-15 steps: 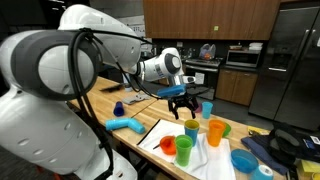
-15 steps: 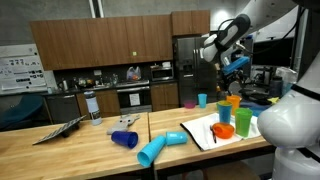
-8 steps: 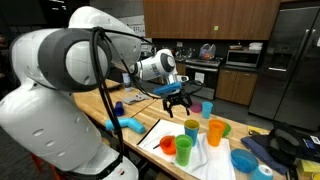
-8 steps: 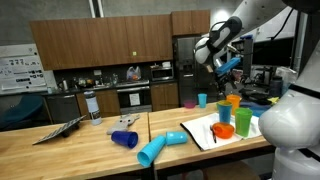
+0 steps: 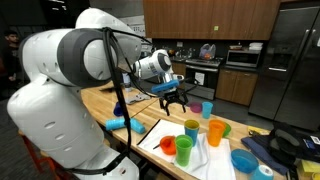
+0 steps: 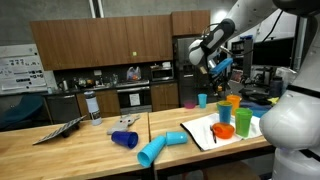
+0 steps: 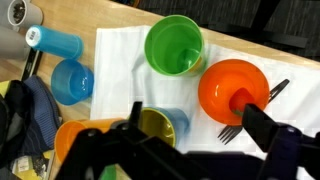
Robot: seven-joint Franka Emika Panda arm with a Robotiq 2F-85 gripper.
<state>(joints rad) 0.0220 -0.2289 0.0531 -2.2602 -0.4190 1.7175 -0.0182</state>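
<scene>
My gripper (image 5: 172,98) (image 6: 218,68) hangs open in the air above the wooden counter, holding nothing. In the wrist view its dark fingers (image 7: 265,125) frame a white cloth (image 7: 118,62) far below. On the cloth stand a green cup (image 7: 175,47) (image 5: 184,150), an orange bowl (image 7: 234,90) (image 5: 168,146) and a yellow cup (image 7: 152,126) (image 5: 191,128). A fork (image 7: 240,122) lies by the bowl. An orange cup (image 5: 215,131) (image 6: 234,101) stands just past them. In both exterior views the gripper is well above the cups, touching none.
A blue bowl (image 7: 72,80) (image 5: 243,160) sits beside the cloth. Teal (image 5: 196,108) and purple (image 5: 208,108) cups stand behind. Tipped light-blue cups and a tipped blue cup (image 6: 124,139) lie further along the counter. Kitchen cabinets and a fridge (image 5: 285,60) stand behind.
The arm has swung the gripper a little sideways, still above the cups. The jaws stayed open and the cups have not moved.
</scene>
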